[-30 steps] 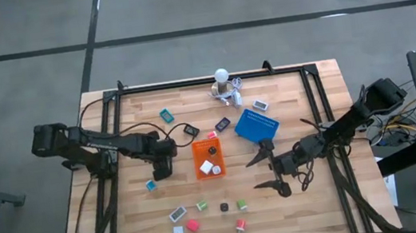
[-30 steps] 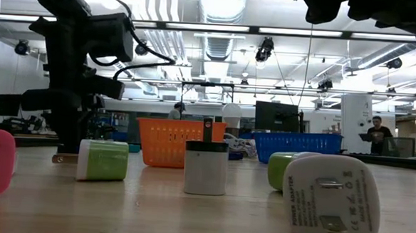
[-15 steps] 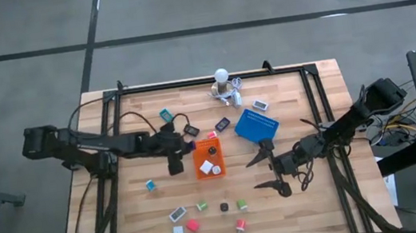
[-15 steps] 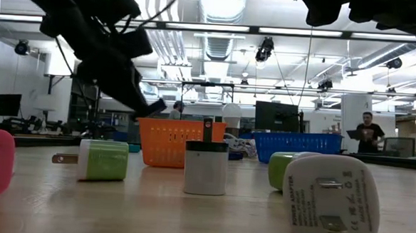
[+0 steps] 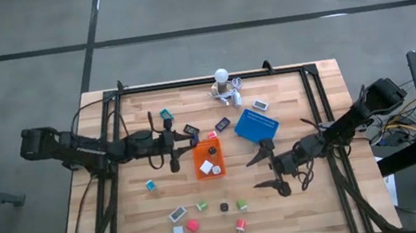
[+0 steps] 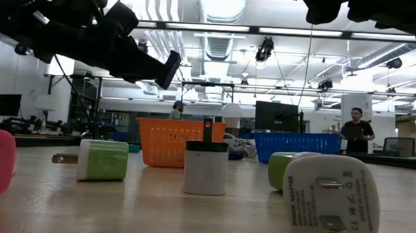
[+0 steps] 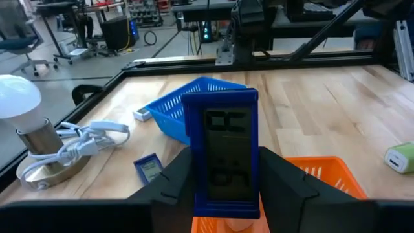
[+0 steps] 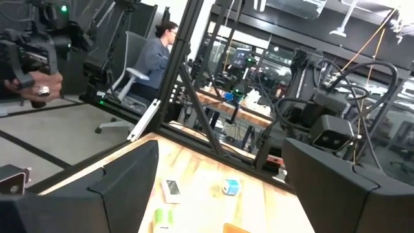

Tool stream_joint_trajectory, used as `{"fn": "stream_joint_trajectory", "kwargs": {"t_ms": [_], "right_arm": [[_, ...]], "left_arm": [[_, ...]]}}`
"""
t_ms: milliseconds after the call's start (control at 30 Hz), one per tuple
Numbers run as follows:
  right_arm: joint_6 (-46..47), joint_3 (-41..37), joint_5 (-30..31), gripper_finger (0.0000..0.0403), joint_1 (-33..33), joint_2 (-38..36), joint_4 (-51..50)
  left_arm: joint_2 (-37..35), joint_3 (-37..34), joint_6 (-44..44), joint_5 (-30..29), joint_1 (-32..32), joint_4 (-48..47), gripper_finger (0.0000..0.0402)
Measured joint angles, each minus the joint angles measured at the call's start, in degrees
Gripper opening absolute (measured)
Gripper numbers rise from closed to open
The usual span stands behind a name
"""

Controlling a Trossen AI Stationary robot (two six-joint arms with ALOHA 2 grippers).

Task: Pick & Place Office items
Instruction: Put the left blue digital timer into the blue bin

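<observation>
My left gripper [image 5: 185,140] [image 6: 166,64] hangs above the table by the far left corner of the orange tray [image 5: 199,171], shut on a small blue-framed display piece [image 7: 226,155]. My right gripper [image 5: 254,173] [image 8: 220,194] waits open on the table's right side, near the blue tray [image 5: 257,124]. Other office items lie flat on the wood: a teal block [image 5: 150,185], dark pieces [image 5: 191,129] [image 5: 222,123], and a cluster by the near edge [image 5: 201,206]. White pieces [image 5: 208,166] sit in the orange tray. My left gripper pinches the blue display piece between its two fingers [image 7: 171,188], one on each long side of the frame [image 7: 200,184]. The fingers lie about level and point toward the table's right. The piece is lifted clear of the table and stands upright between the fingers.
The white bulb with cables [image 5: 224,86] stands at the far edge. In the low view a green plug block [image 6: 103,160], a white block [image 6: 205,166] and a white adapter [image 6: 330,198] stand close. Black frame rails [image 5: 113,129] run along the table's sides. People show in the room beyond.
My left gripper has risen from the table near the teal block and swung toward the far edge and the orange tray. It has tipped from pointing down to about level. The blue piece has come up with it.
</observation>
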Motion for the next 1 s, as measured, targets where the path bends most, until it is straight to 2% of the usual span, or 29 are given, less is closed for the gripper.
{"fn": "stream_joint_trajectory", "kwargs": {"t_ms": [467, 633, 733, 1000], "right_arm": [[-0.6, 0.0, 0.4, 0.0326, -0.4, 0.0, 0.6], [-1.2, -0.7, 1.0, 0.0326, -0.4, -0.6, 0.9], [-2.2, -2.0, 3.3, 0.0326, -0.4, -2.3, 0.9], [-2.8, -7.7, 8.6, 0.0326, -0.4, -11.2, 0.0]], "left_arm": [[0.0, 0.2, 0.1, 1.1, 0.1, 0.2, 0.0127], [1.0, 3.6, 0.2, 1.7, 0.1, 0.3, 0.0127], [4.9, 7.7, 0.6, 3.8, 0.4, 0.2, 0.0127], [21.9, 23.3, 2.4, 10.2, 3.7, -2.2, 0.0127]]}}
